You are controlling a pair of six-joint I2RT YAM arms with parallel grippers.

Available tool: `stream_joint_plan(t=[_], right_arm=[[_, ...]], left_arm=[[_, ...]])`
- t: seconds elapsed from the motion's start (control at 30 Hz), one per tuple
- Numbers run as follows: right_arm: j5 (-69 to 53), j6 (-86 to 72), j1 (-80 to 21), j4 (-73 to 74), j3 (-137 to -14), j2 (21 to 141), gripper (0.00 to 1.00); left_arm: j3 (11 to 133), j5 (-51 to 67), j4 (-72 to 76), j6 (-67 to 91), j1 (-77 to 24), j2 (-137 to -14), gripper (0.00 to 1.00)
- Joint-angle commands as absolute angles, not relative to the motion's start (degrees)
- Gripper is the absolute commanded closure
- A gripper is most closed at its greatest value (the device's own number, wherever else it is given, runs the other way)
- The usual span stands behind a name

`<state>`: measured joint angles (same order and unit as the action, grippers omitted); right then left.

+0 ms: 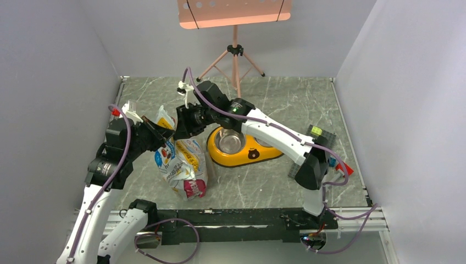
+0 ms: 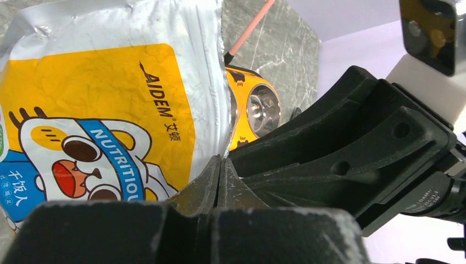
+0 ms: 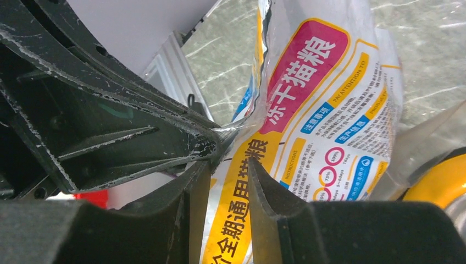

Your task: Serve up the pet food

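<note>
The pet food bag (image 1: 178, 159), crinkly white and yellow with a magenta bottom band, stands left of centre on the table. The kibble itself is hidden inside it. My left gripper (image 1: 166, 133) is shut on the bag's upper edge; in the left wrist view its jaws (image 2: 221, 159) meet at the bag's (image 2: 110, 110) white seam. My right gripper (image 1: 184, 124) is at the bag's top from the other side. In the right wrist view it (image 3: 228, 162) stands open, with the bag's (image 3: 319, 99) printed face showing between its fingers.
The yellow double-bowl feeder (image 1: 255, 154) with steel bowls sits just right of the bag, under the right arm. A pink music stand (image 1: 235, 52) stands at the back of the table. Grey walls close in left, right and behind.
</note>
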<state>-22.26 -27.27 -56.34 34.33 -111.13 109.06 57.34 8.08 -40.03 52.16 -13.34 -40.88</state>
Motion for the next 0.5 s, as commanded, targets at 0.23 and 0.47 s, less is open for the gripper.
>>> stream_joint_plan(t=[0.23, 0.47], right_arm=[[-39.1, -36.6, -52.5, 16.3, -101.4, 107.2, 0.71], [-37.6, -36.4, -52.8, 25.6, -110.2, 113.1, 1.0]], left_arm=[[56.9, 10.0, -33.0, 54.9, -13.3, -39.9, 1.0], [57.0, 10.7, -33.1, 54.8, -13.3, -40.6, 1.0]])
